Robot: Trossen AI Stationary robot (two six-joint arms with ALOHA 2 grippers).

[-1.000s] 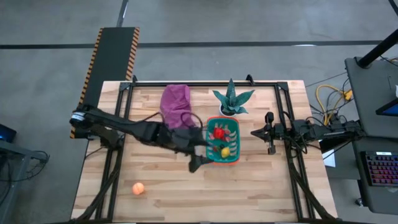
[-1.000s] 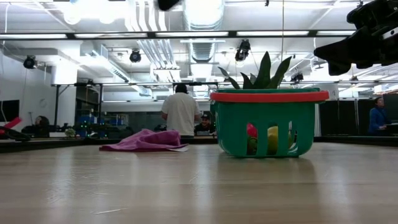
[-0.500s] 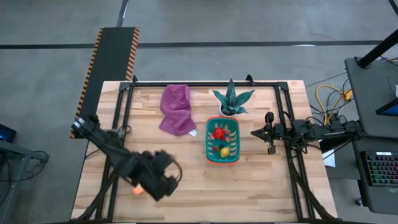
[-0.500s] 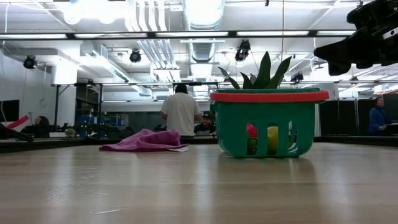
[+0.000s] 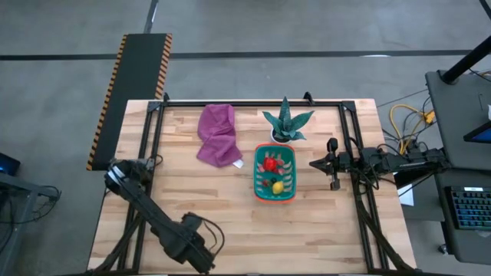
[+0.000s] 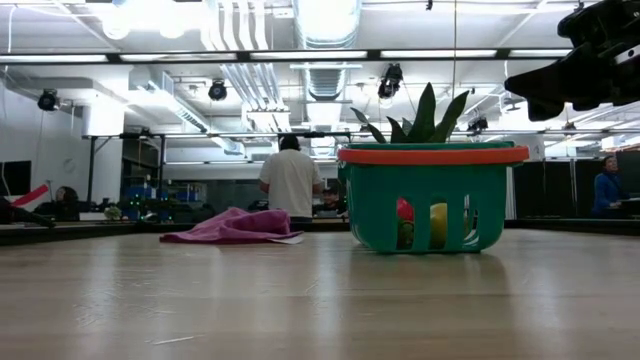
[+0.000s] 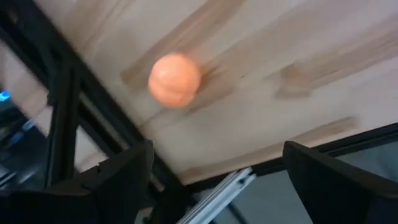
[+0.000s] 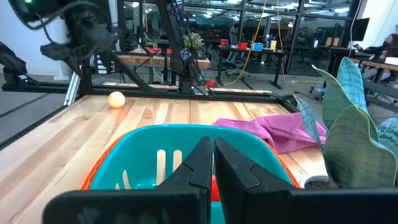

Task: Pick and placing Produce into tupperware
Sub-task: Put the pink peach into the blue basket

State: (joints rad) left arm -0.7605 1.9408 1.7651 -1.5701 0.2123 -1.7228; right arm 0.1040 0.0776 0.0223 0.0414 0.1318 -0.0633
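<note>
The orange ball (image 7: 175, 79) lies on the wood near the table's near-left edge; my left arm hides it in the high view. My left gripper (image 7: 217, 180) hovers over it, open, a finger on either side, touching nothing. The teal basket with the orange rim (image 5: 258, 178) stands at mid-table. It holds a red fruit (image 5: 270, 163) and a yellow lemon (image 5: 277, 186). My right gripper (image 5: 331, 165) waits, shut, just right of the basket, raised above the table. The right wrist view shows the basket (image 8: 143, 143) and, farther off, the ball (image 8: 115, 99).
A purple cloth (image 5: 217, 134) lies crumpled toward the far edge, left of the basket. A green spiky plant in a white pot (image 5: 285, 123) stands behind the basket. Black frame rails (image 7: 68, 106) run by the ball at the table's edge. People stand in the room beyond (image 6: 291, 180).
My left gripper has swung away from the basket, toward the table's near-left edge, and now hangs over the orange ball, hiding it from above. The basket, its fruits and the ball have stayed put.
</note>
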